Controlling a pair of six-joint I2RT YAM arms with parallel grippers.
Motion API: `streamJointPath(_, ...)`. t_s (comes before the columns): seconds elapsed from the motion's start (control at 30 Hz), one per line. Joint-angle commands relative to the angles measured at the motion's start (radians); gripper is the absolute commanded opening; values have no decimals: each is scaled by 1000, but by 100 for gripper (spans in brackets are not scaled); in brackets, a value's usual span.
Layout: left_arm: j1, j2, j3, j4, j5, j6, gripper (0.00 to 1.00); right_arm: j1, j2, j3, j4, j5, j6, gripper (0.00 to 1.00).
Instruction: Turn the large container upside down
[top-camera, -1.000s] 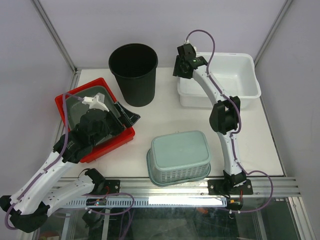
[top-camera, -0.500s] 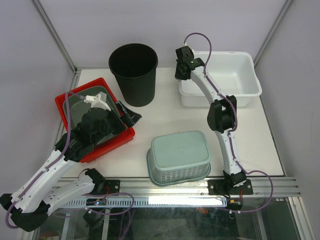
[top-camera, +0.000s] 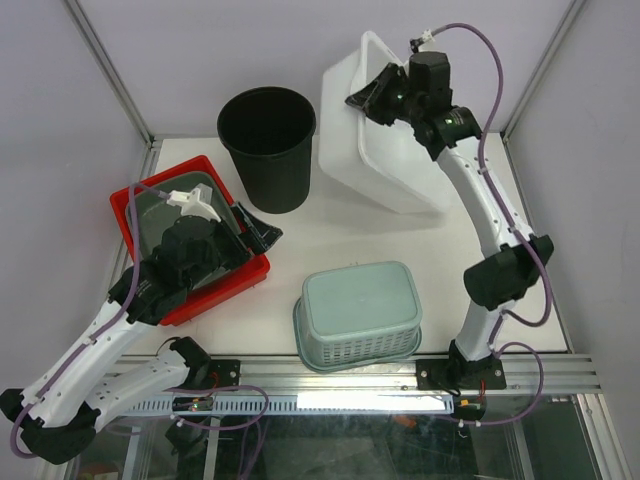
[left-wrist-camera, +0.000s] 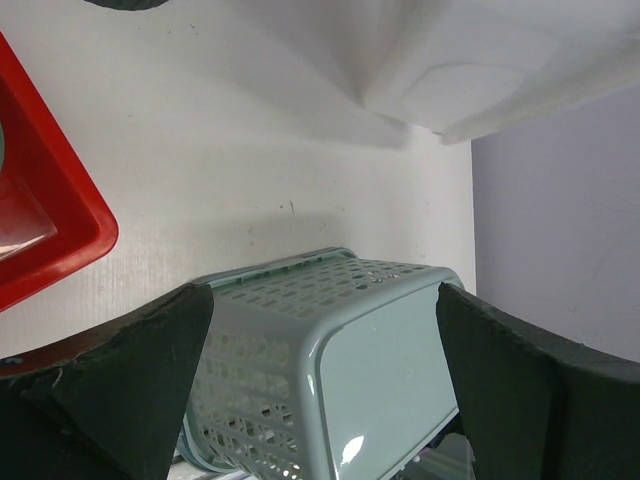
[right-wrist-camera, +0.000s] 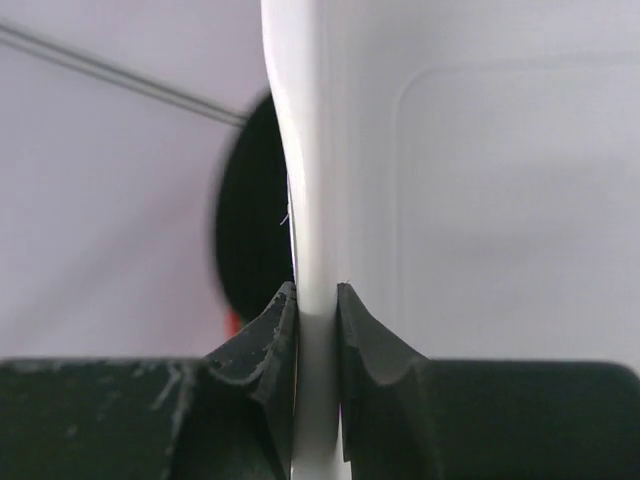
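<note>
Up close, right tool (right-wrist-camera: 316, 300) pinching container (right-wrist-camera: 480, 200) rim

Table (top-camera: 330, 238) with bucket (top-camera: 266, 150), red tray (top-camera: 124, 206), basket (top-camera: 360, 310).

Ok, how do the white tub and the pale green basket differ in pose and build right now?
The white tub is tipped up steeply, its rim pinched in the right gripper; the green basket lies flat on the table, bottom up, with nothing touching it. The tub's walls are solid; the basket's sides are perforated. Both are rounded rectangular plastic containers.
</note>
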Motion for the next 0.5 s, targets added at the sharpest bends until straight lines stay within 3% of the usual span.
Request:
streamJointPath(0.0,-4,-37,-3,46,-7,31,99,9,-138,-97,438,-265,310,0)
streamJointPath(0.23,-3,-65,-17,45,-4,23,99,-17,-175,-201,735,-372,557,0)
streamJointPath(0.47,-3,-66,-15,44,2,35,99,-110,-232,-456,1019,-445,790,0)
